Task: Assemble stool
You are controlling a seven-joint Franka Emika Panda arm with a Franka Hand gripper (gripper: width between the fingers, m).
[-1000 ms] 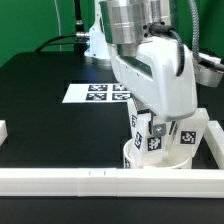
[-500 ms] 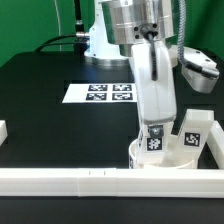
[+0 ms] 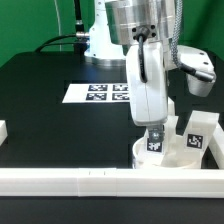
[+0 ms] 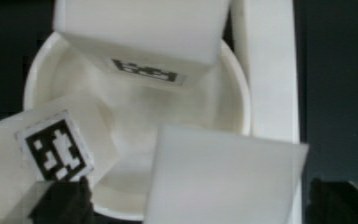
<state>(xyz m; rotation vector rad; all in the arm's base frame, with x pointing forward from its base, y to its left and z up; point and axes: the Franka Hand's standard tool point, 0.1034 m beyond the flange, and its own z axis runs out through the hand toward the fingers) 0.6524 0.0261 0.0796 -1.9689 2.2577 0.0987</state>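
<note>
The white round stool seat (image 3: 165, 158) lies by the front rail at the exterior view's right. A tagged leg (image 3: 153, 141) stands upright in it, straight under my gripper (image 3: 154, 128). A second tagged leg (image 3: 197, 134) stands in the seat to the right of it. In the wrist view my gripper (image 4: 202, 205) straddles the top of a leg (image 4: 220, 175); one dark finger (image 4: 332, 200) lies against it, and the other finger (image 4: 60, 205) stands apart with seat showing between. Two other tagged legs (image 4: 149, 45) (image 4: 55, 150) stand on the seat (image 4: 51, 85).
A long white rail (image 3: 80, 180) runs along the front, with a side rail (image 3: 213, 150) just right of the seat. The marker board (image 3: 98, 93) lies flat further back. A short white block (image 3: 3, 130) sits at the exterior view's left edge.
My hand has turned about its upright axis above the leg, from broadside to narrow in the exterior view. It stays over the seat. The seat and the right leg have moved a little to the right.
</note>
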